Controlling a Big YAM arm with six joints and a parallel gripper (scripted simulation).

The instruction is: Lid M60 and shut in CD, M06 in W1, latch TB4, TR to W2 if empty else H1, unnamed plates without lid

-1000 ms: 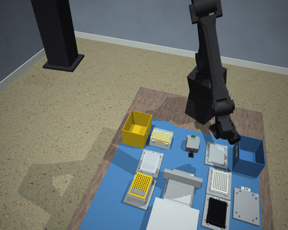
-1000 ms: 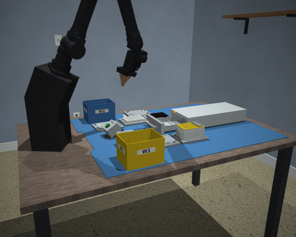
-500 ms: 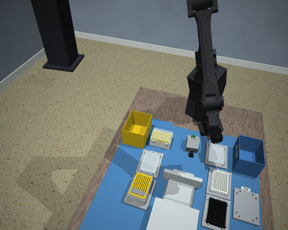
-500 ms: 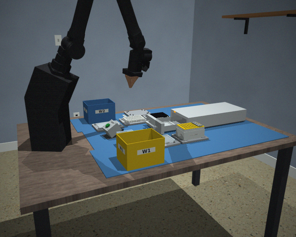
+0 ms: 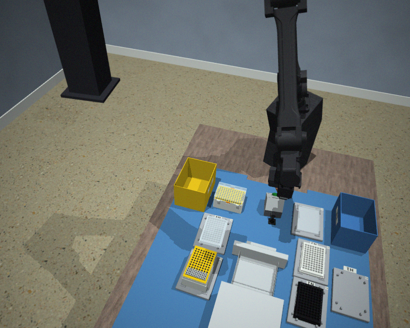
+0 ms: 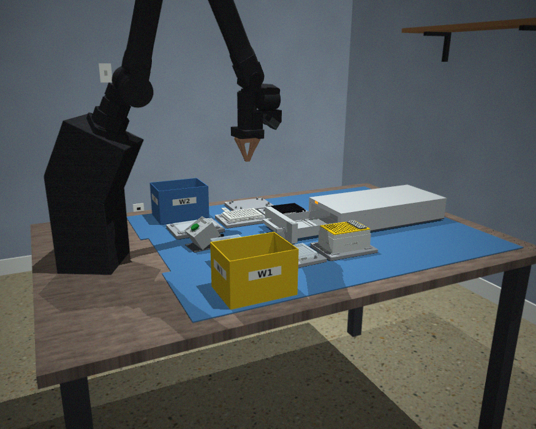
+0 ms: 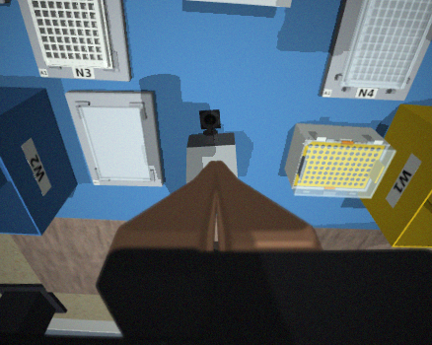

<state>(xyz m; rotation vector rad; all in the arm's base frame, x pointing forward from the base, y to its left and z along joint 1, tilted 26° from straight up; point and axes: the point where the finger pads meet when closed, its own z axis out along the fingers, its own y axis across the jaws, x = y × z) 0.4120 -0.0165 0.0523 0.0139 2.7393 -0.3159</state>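
Observation:
My gripper is shut and empty, pointing down high above the grey DONE box with its green key. The clear plate sits on nest N4. The white plate sits on N3 without a lid. The lid lies on the lid park between N3 and the blue bin W2. Tip box TB4, with its clear lid over yellow tips, stands between the DONE box and the yellow bin W1. Tip rack TR holds several tips in its near rows.
The cooler CD stands at the near edge with its drawer pulled open and empty. A black plate sits in front of N3. The bare nest H1 is at the right. Both bins look empty.

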